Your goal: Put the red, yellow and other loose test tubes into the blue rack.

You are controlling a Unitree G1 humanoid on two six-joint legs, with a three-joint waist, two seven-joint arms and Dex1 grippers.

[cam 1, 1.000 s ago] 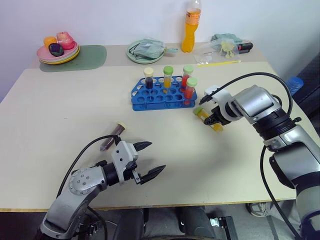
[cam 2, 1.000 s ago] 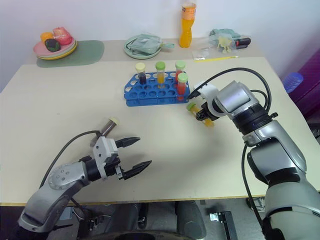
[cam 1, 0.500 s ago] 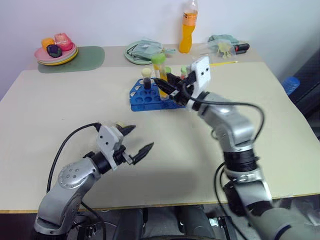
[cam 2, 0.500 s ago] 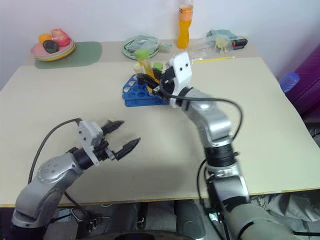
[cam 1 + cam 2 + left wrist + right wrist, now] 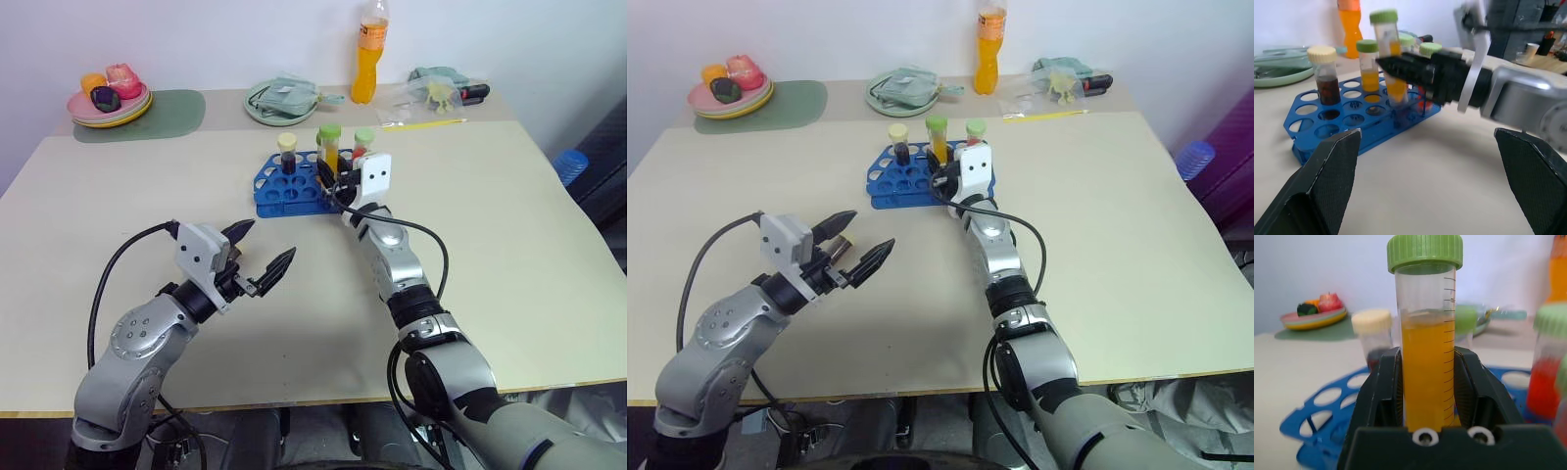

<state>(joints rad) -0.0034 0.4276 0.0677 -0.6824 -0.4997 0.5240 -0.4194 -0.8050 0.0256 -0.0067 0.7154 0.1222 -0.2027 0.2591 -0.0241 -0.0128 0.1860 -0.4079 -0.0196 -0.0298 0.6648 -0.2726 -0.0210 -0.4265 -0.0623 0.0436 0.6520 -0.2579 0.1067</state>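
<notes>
My right gripper (image 5: 1427, 377) is shut on a yellow test tube (image 5: 1427, 362) with a green cap. It holds the tube upright over the front holes of the blue rack (image 5: 279, 191). In the rack stand a dark purple tube (image 5: 287, 154) with a cream cap, another yellow tube (image 5: 1367, 66) and two red tubes (image 5: 363, 145). My left gripper (image 5: 271, 241) hangs open above the table, nearer me and to the left of the rack. Under it on the table lies a loose cream-capped tube (image 5: 837, 245), mostly hidden by it.
Along the back edge stand an orange drink bottle (image 5: 370, 59), a plate of fruit (image 5: 110, 98) on a green mat (image 5: 171, 108), a green plate with a cloth (image 5: 284, 98) and small items (image 5: 441, 86). A blue object (image 5: 578, 162) sits past the right edge.
My right arm swung in from the right of the rack with the yellow tube, turned it upright, then lowered it at the rack's front. My left gripper rose and stayed open.
</notes>
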